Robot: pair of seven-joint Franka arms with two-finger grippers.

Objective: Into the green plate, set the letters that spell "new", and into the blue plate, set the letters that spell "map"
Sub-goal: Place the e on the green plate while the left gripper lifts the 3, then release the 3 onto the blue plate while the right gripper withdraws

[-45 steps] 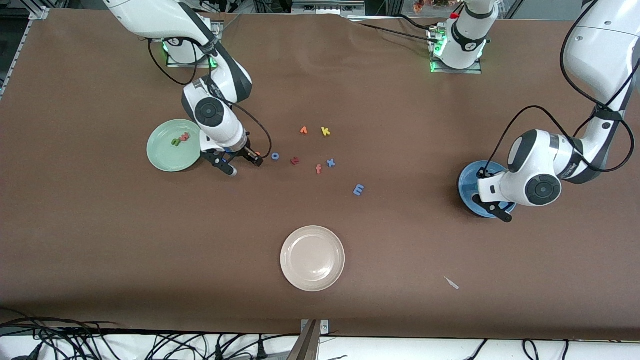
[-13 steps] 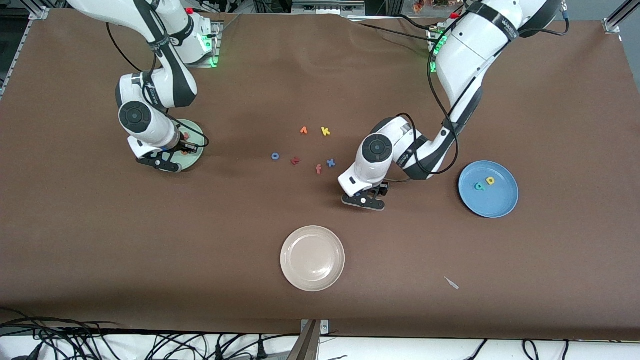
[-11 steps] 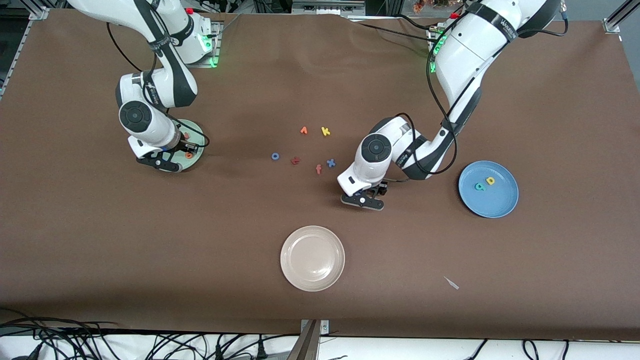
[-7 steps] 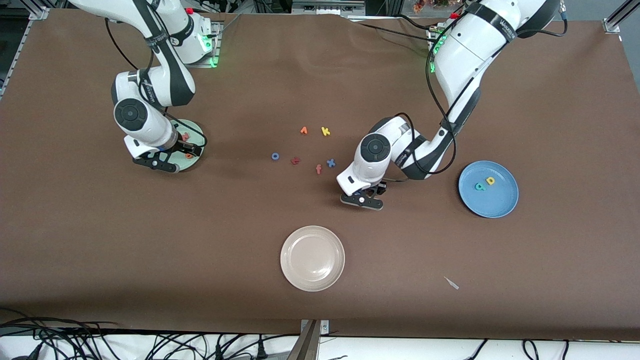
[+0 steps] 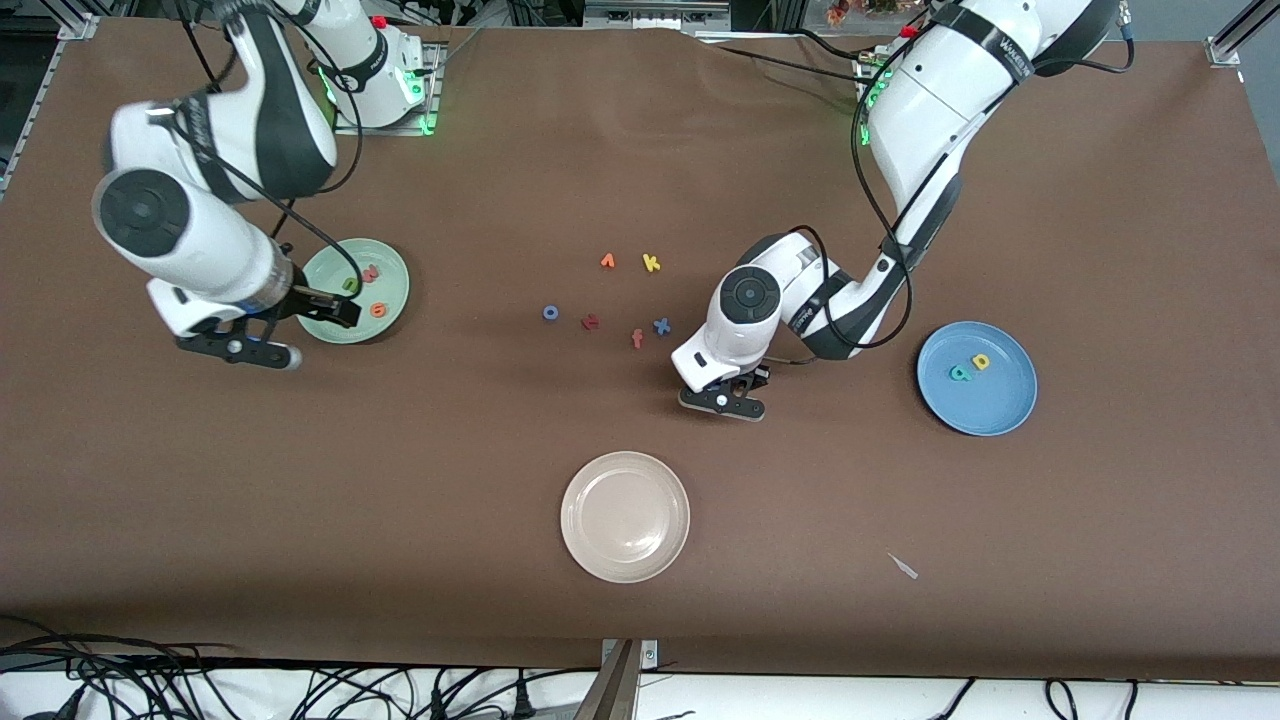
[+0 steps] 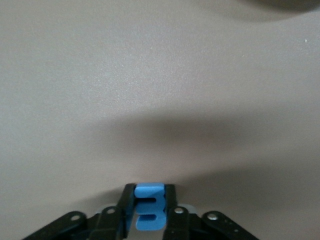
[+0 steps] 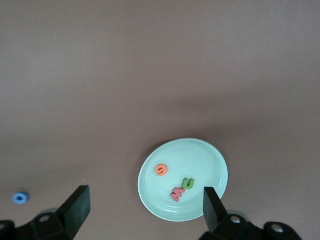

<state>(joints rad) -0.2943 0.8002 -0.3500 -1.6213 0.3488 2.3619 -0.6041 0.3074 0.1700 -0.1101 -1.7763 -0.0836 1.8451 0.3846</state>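
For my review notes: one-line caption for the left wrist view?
Left gripper shut on the blue "m", low over the brown table.

Bare table [image 5: 850, 480] toward blue plate [image 5: 1000, 405]

Counter [image 5: 640, 180]: flat surface under a brown covering, smooth near the arm bases.

Lying directly on it:
- Green plate [image 5: 340, 325], toward the right arm's end.
- Blue plate [image 5: 975, 415], toward the left arm's end.
- Cream plate [image 5: 625, 516], mid-counter, nearest the front camera of the three plates.
- Loose foam letters grouped mid-counter: orange letter [image 5: 607, 261] beside yellow "k" [image 5: 651, 262]; nearer the camera, blue ring letter [image 5: 550, 313], dark red letter [image 5: 590, 321], salmon "f" [image 5: 637, 338], blue "x" [image 5: 661, 325].
- Small pale scrap [image 5: 903, 566], nearer the camera than the blue plate.
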